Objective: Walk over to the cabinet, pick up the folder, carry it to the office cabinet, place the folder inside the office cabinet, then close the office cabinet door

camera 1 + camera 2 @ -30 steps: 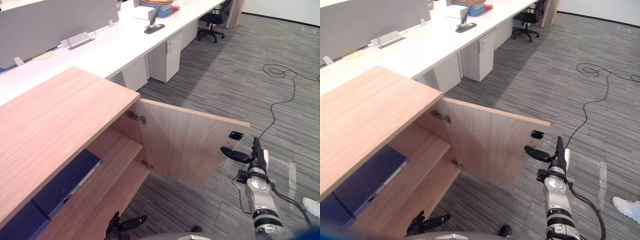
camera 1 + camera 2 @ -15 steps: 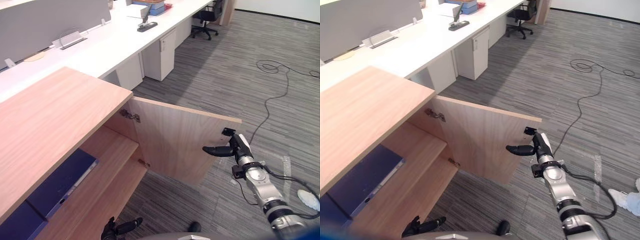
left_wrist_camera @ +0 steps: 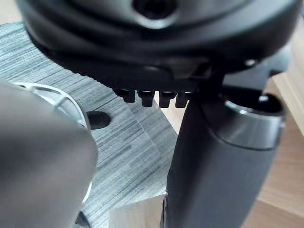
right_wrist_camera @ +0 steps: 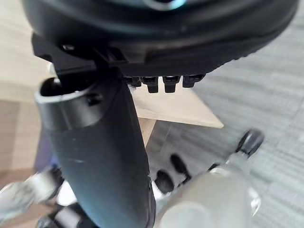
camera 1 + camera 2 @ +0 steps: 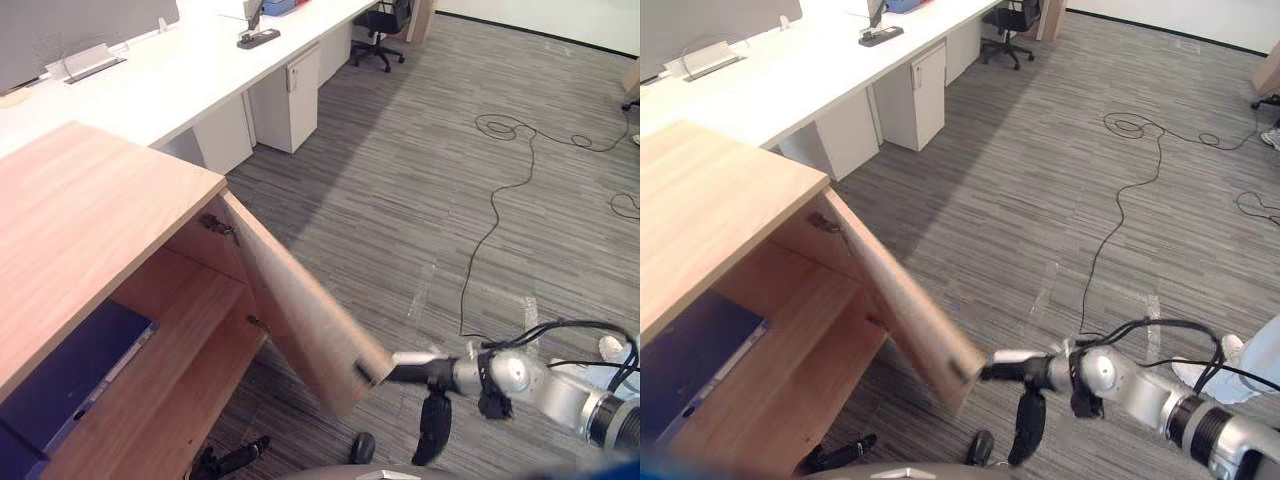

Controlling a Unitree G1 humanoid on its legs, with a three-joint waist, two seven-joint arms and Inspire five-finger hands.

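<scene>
The wooden office cabinet (image 5: 80, 230) stands at the left with its door (image 5: 290, 310) swung partway in towards the opening. A blue folder (image 5: 65, 375) lies flat on the upper shelf inside, partly under the cabinet top. My right hand (image 5: 425, 375) reaches in from the right, its straight fingers pressed against the door's outer upper corner and its thumb hanging down; it holds nothing. My left hand (image 5: 235, 462) hangs low by the cabinet's base with relaxed fingers, holding nothing.
Long white desks (image 5: 150, 90) with a white drawer unit (image 5: 285, 100) run behind the cabinet. A black office chair (image 5: 380, 25) stands at the far end. Grey carpet stretches to the right, where a person's white shoe (image 5: 1228, 346) is at the edge.
My right hand has swept down and to the left with the door, which went from wide open to roughly half shut. The camera has shifted too. The folder stays on its shelf.
</scene>
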